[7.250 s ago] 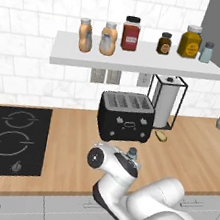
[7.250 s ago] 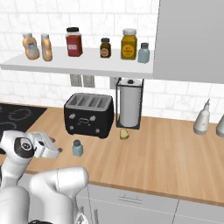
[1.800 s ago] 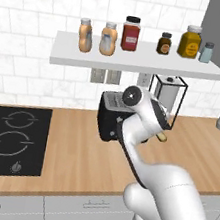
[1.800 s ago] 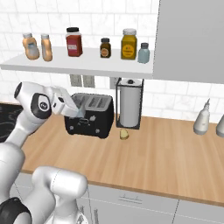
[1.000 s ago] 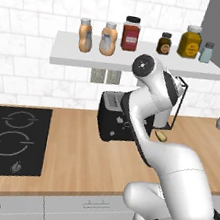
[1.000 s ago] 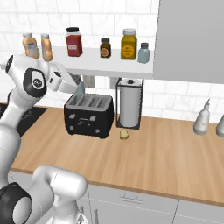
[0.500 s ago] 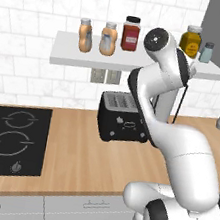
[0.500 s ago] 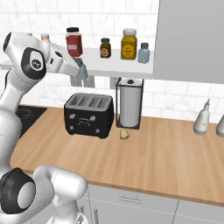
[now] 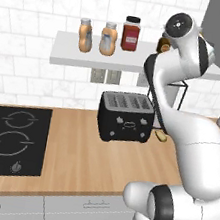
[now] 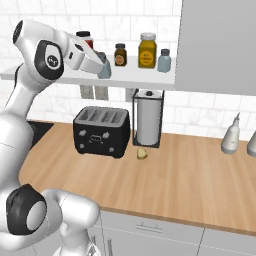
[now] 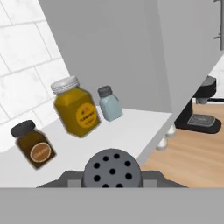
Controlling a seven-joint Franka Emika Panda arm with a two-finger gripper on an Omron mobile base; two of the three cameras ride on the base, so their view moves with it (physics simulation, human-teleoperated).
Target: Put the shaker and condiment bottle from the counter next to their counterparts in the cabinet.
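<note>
At shelf height, your gripper (image 10: 101, 64) was clamped on the shaker (image 10: 104, 69), held over the front of the cabinet (image 10: 140, 77). Your hand view showed its perforated dark cap and, beyond, the matching shaker (image 11: 109, 104) beside an amber jar (image 11: 76, 107); label text was unreadable. Your left base view showed two peach-orange bottles (image 9: 84, 35) shelved.

matt wooden counter (image 10: 190, 170) — glossy toaster (image 10: 101, 131)

Bare board lies along the front of the long white wall shelf (image 11: 131, 127), between the amber-yellow jar (image 11: 75, 107) and the shelf's outer edge. The small dark brown jar (image 11: 34, 144) and pale blue-grey shaker (image 11: 109, 103) stand further back. The tall grey cupboard panel (image 11: 131, 48) blocks the far end.
</note>
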